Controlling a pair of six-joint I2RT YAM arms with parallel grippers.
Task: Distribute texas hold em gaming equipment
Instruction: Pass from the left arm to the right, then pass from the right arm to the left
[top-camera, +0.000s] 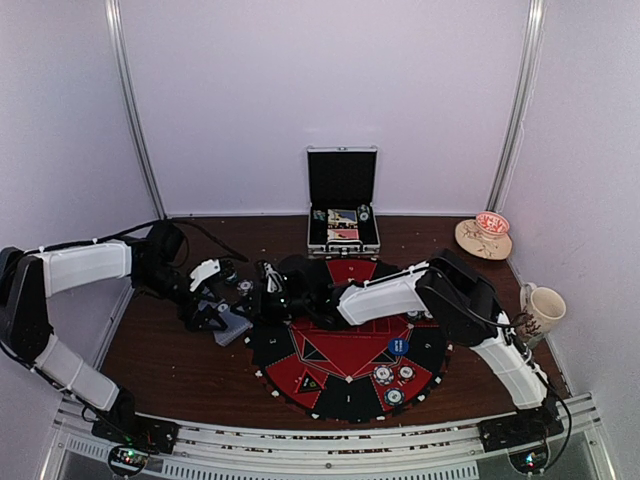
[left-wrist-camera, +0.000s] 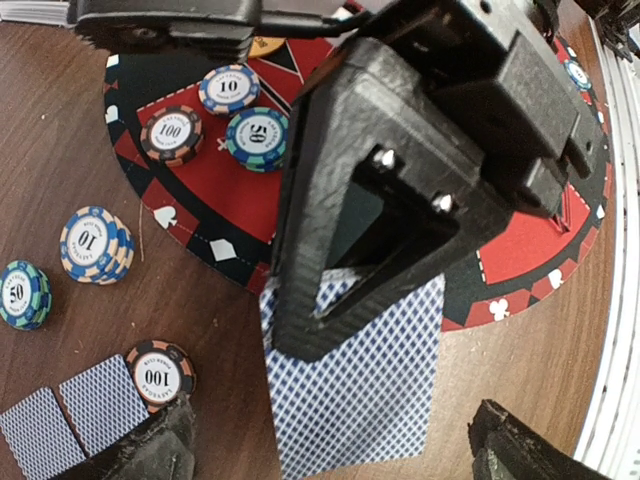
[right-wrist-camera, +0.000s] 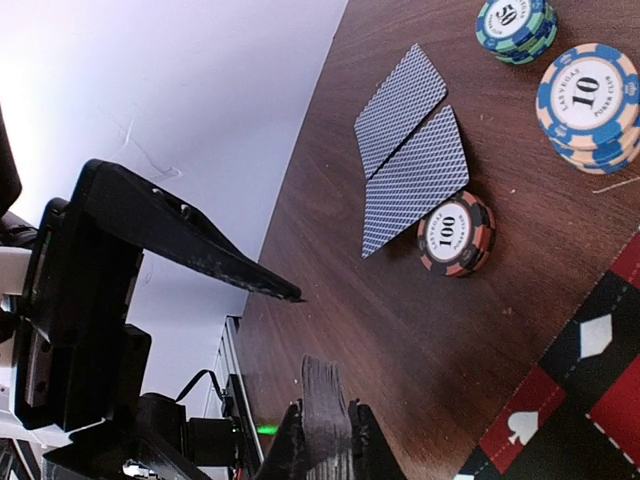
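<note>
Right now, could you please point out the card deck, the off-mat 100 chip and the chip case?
card deck (left-wrist-camera: 370, 410), left wrist view, on its patterned back.
off-mat 100 chip (left-wrist-camera: 160, 375), left wrist view, on its centre label.
chip case (top-camera: 342, 178), top view, on its open lid.

The table (left-wrist-camera: 60, 150) is seen as smooth dark wood with a dull sheen. Beside the mat (left-wrist-camera: 230, 210), the cards (left-wrist-camera: 360, 400) are shown as printed paper and the fingers (left-wrist-camera: 310, 220) as rough, matt black plastic.

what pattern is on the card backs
Card backs show a blue-and-white diamond lattice, clearest in the right wrist view.
</note>
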